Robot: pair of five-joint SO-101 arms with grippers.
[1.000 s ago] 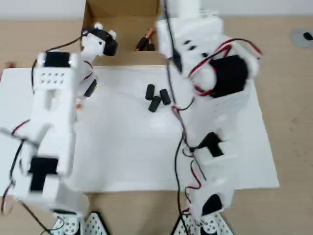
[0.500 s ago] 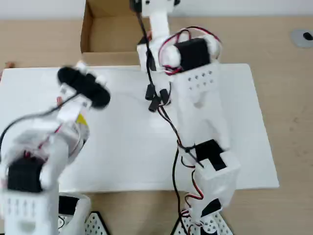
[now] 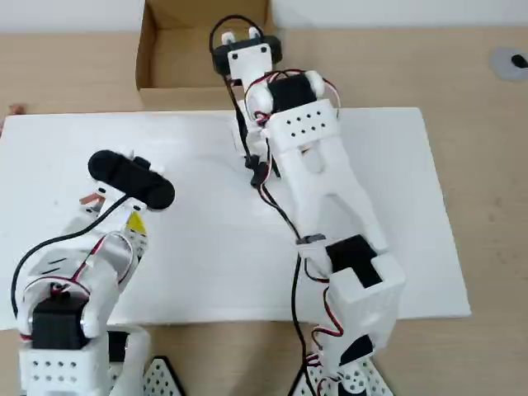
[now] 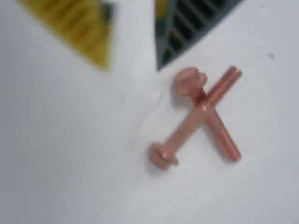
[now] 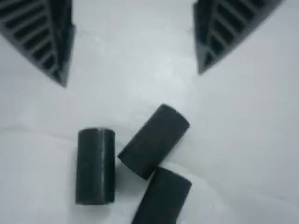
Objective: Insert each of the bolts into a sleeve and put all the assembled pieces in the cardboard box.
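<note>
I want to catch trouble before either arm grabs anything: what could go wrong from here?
1. The two bolts lie crossed, so the open left end effector could pinch both or flick one away.
2. The three sleeves lie bunched close together; closing on one, the open right end effector may knock a neighbour and set it rolling.

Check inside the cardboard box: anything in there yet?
Visible floor of the cardboard box is bare. The right arm covers its right part, hiding anything there.
</note>
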